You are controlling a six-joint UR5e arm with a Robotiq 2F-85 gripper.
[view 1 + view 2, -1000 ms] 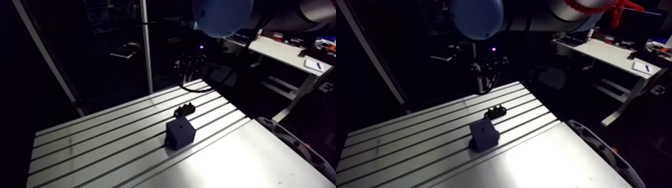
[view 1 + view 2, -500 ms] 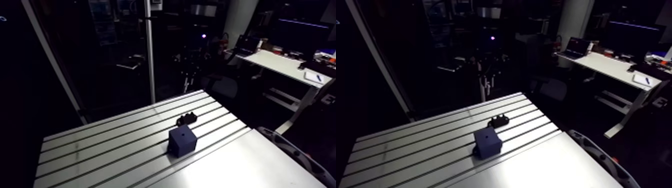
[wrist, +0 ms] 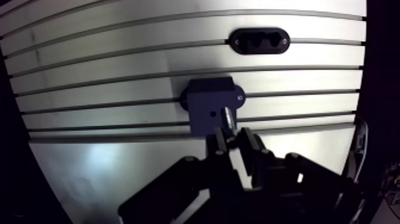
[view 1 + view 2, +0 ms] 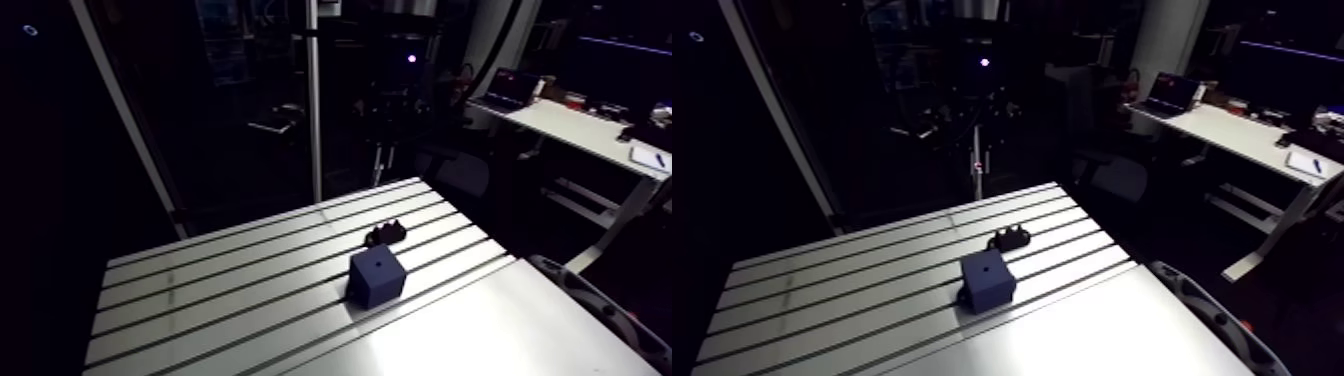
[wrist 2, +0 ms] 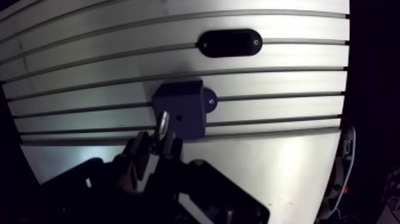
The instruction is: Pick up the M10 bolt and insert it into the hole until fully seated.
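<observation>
From where I stand, the slotted aluminium table [image 4: 220,300] takes up most of the scene, its long grooves running side by side across the top.

In the wrist view the gripper [image 3: 233,142] hangs above the table. Its two dark fingers [image 3: 218,152] are drawn close together and clamped on the M10 bolt [image 3: 228,118]. The bolt shows as a short bright metal piece sticking out past the fingertips.

A dark blue block [image 4: 377,277] sits near the middle of the table, a cube-like piece straddling the grooves. A rounded mounting ear sticks out at its base on one side. In its top face there is a small round hole [image 4: 377,266].

Ahead of the gripper and past the block lies a black oval holder [image 3: 259,40]. It lies flat with a row of recesses along it and a screw at each end. It is apart from the block, with bare table and grooves between them.

The bolt is seen against the edge of the block nearest the gripper, just beside the hole. I cannot tell whether it touches the block.
</observation>
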